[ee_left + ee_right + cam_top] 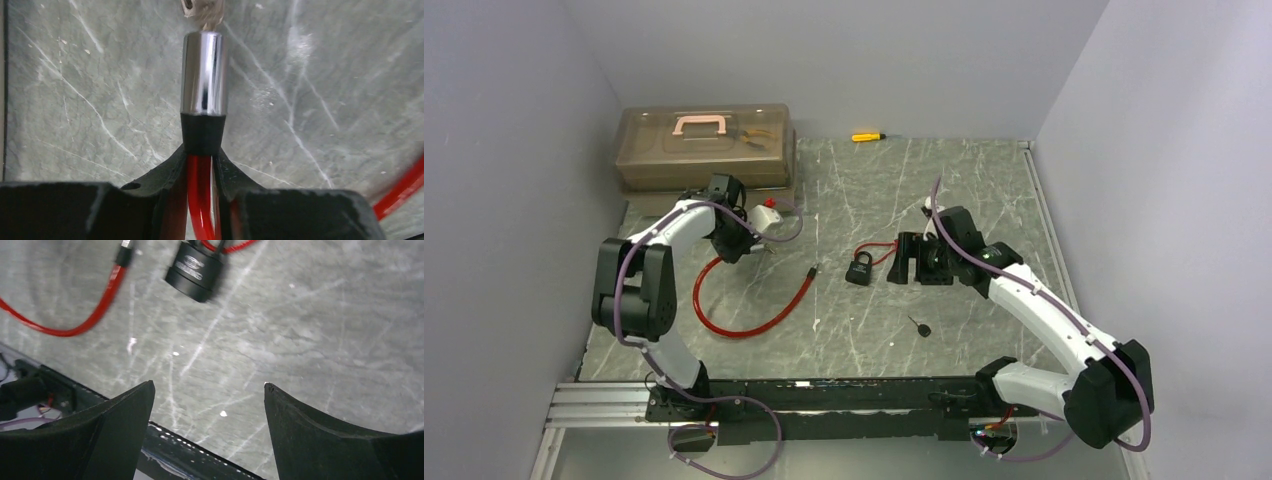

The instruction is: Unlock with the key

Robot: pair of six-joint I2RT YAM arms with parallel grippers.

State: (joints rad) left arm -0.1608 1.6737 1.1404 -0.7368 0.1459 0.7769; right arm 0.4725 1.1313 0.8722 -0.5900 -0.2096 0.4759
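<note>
Closest to the arm bases, on the bare grey table (pixel 844 200): key (pixel 917 326), small, flat, dark-headed, well apart from both grippers and not yet picked up. Hard to pinch off so slick a surface; likely to skid or spin under a fingertip rather than lift, and easy to seize at a bad angle for the keyway. Farther out, right gripper (pixel 209 385) hovering over the table, jaws spread wide with nothing between them, padlock (pixel 196 271) just ahead of the fingertips, lying loose and unrestrained. Prone to sliding off at the first push of a key without a bracing hold. Keyway face not discernible in any view, hence a real chance of a blind, misaligned insertion. Left of the padlock, red cable (pixel 734 333) looping across the table, one free end near the lock: ready to snag a passing finger and drag things along. Beyond that, left gripper (pixel 200 160) pinched nearly closed on the red cable just behind its black collar and chrome ferrule (pixel 204 72); occupied there, so unavailable for steadying, and any tug liable to sweep the loop sideways. Farthest back, toolbox (pixel 704 145) and yellow-handled screwdriver (pixel 868 137), out of harm's way.
</note>
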